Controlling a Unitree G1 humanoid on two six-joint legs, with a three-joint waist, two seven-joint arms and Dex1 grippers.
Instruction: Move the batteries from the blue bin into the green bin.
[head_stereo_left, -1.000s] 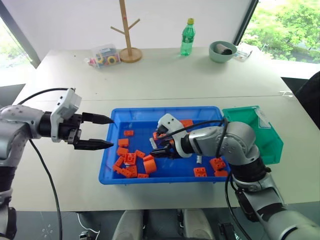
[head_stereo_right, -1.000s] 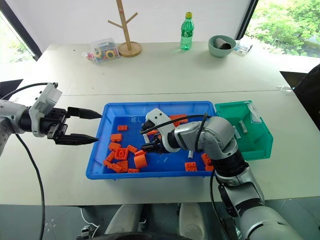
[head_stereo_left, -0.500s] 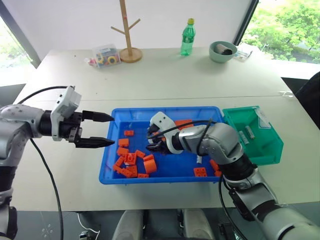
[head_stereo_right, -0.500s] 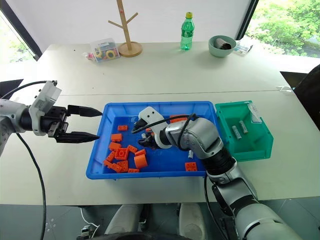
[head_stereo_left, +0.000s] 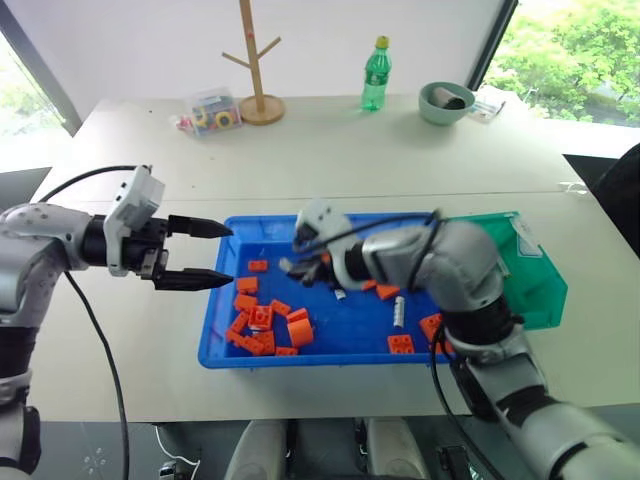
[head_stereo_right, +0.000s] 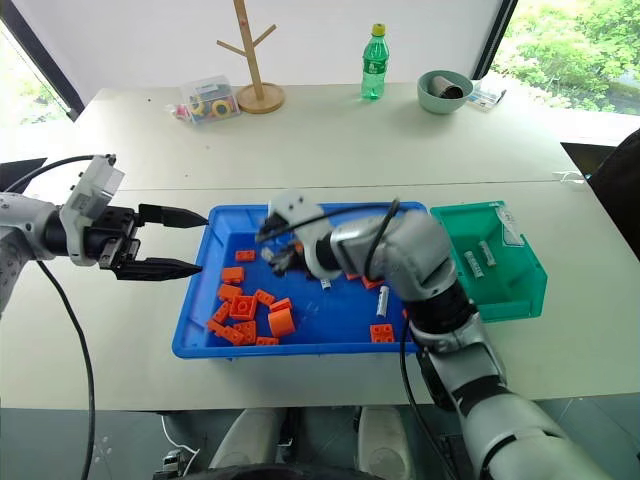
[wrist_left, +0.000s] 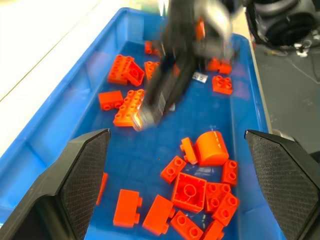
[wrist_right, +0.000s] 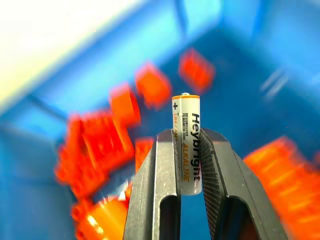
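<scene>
Right gripper (wrist_right: 186, 150) jaws clamped on a battery (wrist_right: 186, 142) (plus end up, label readable), held above the blue bin (head_stereo_left: 225, 345) over orange bricks (head_stereo_left: 262, 318). Another battery (head_stereo_left: 398, 312) lies on bin floor. Left gripper (head_stereo_left: 205, 254) jaws apart at bin's left rim. Green bin (head_stereo_right: 520, 300) right of blue bin holds two batteries (head_stereo_right: 478, 257)

Right gripper (head_stereo_left: 300, 262) motion-blurred in head views, held battery (wrist_right: 187, 145) unreadable there. Orange bricks (wrist_right: 125, 135) behind it smeared in right wrist view. Green bin (head_stereo_left: 530, 285) near corner hidden behind right arm.
</scene>
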